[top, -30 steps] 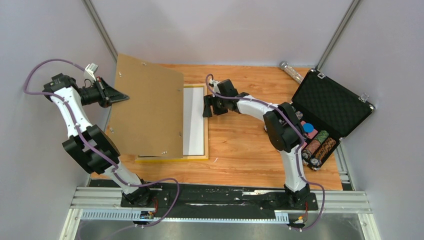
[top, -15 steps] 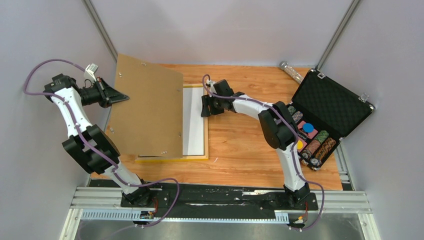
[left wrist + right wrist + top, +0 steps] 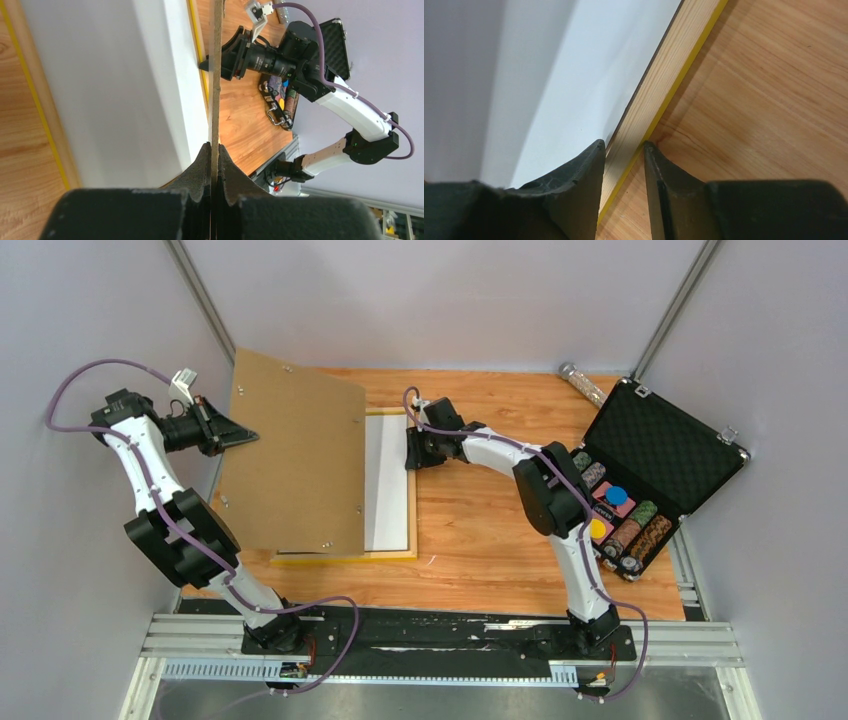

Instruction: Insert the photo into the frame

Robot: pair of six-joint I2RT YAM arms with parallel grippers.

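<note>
Two parts of the picture assembly are being handled. The frame (image 3: 412, 510) lies flat on the wooden table (image 3: 500, 530), left of centre; its thin rails show pale wood on top and a yellow outer edge. The photo (image 3: 388, 490) rests inside the frame opening with a plain white side facing up; only its right-hand strip is visible from above. A brown backing board (image 3: 295, 460) covers the rest and tilts up off the frame toward the left. The left gripper (image 3: 240, 436) is clenched on the left edge of this board, which is pinched thin between both pads. The right gripper (image 3: 622, 145) straddles the frame's right rail near its far end, with one finger over the white sheet and the other at the yellow edge. Whether these fingers press on the rail cannot be told.
</note>
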